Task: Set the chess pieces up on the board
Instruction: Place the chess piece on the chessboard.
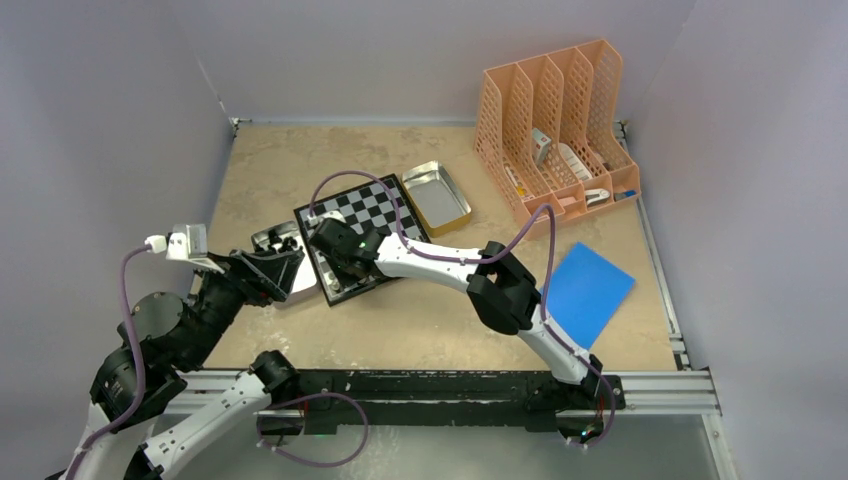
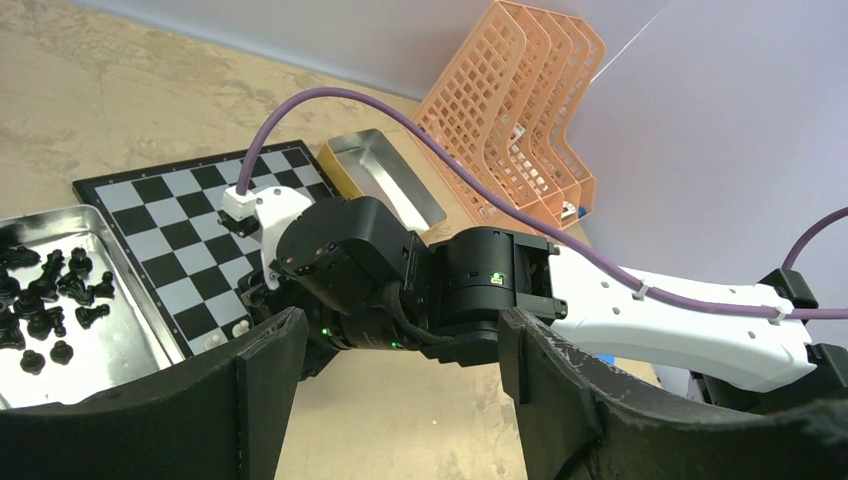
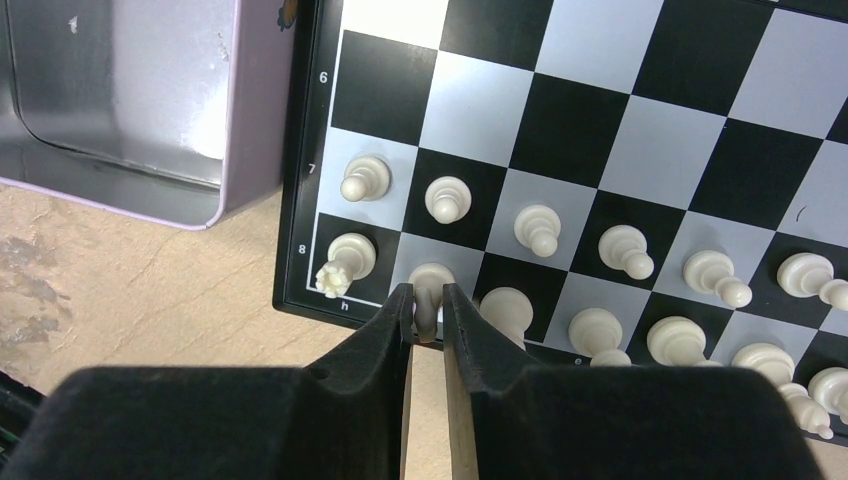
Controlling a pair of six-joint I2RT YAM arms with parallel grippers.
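Note:
The board (image 3: 590, 120) lies at mid-table (image 1: 365, 205). Pale chess pieces stand in two rows along its near edge, among them a rook (image 3: 340, 262) on the corner square. My right gripper (image 3: 425, 305) is shut on a pale piece (image 3: 430, 280) that stands on the square beside the rook; from above the gripper (image 1: 333, 282) is at the board's near left corner. Black pieces (image 2: 50, 290) lie in a metal tray (image 2: 130, 340) left of the board. My left gripper (image 2: 400, 335) is open and empty, above the table near that tray (image 1: 275, 240).
An empty metal tray (image 1: 437, 195) sits at the board's far right corner. An orange file rack (image 1: 555, 125) stands at the back right. A blue sheet (image 1: 585, 290) lies to the right. The right arm's wrist (image 2: 400, 280) is close in front of my left fingers.

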